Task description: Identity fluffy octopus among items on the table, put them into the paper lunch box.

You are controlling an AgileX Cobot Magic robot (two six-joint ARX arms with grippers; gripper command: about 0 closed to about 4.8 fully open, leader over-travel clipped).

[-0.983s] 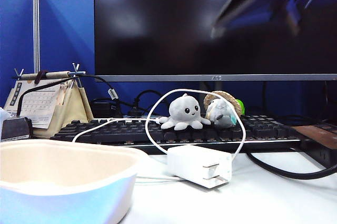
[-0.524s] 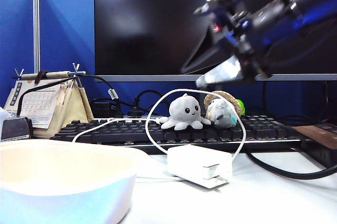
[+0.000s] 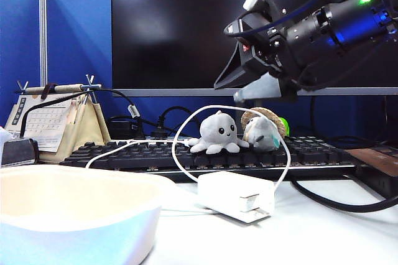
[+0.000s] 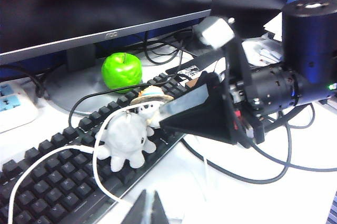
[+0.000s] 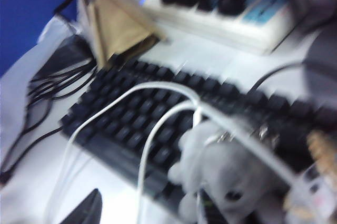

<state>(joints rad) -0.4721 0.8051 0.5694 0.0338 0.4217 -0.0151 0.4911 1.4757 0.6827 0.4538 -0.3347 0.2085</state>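
Note:
The fluffy octopus (image 3: 217,133), light grey with black bead eyes, sits on the keyboard (image 3: 124,153) and faces the exterior camera. The left wrist view catches it from above; the right wrist view has it blurred and close (image 5: 226,176). My right gripper (image 3: 227,91) hangs open just above and to the right of it, fingers apart and empty; it also shows as a dark wedge (image 4: 164,119), and one fingertip (image 5: 84,211) is in its own view. The paper lunch box (image 3: 81,176) fills the front left. My left gripper (image 4: 150,211) is shut and empty above the table's front.
A grey-white plush with a straw hat (image 3: 261,129) leans beside the octopus. A white power adapter (image 3: 236,196) lies in front, its cable (image 3: 180,153) looping around both plushes. A desk calendar (image 3: 56,122), a green apple (image 4: 122,71), a power strip (image 5: 231,13) and the monitor stand behind.
My right arm has swung down from the upper right and now hangs over the plushes. Its gripper has opened. The octopus, adapter and box stay put.

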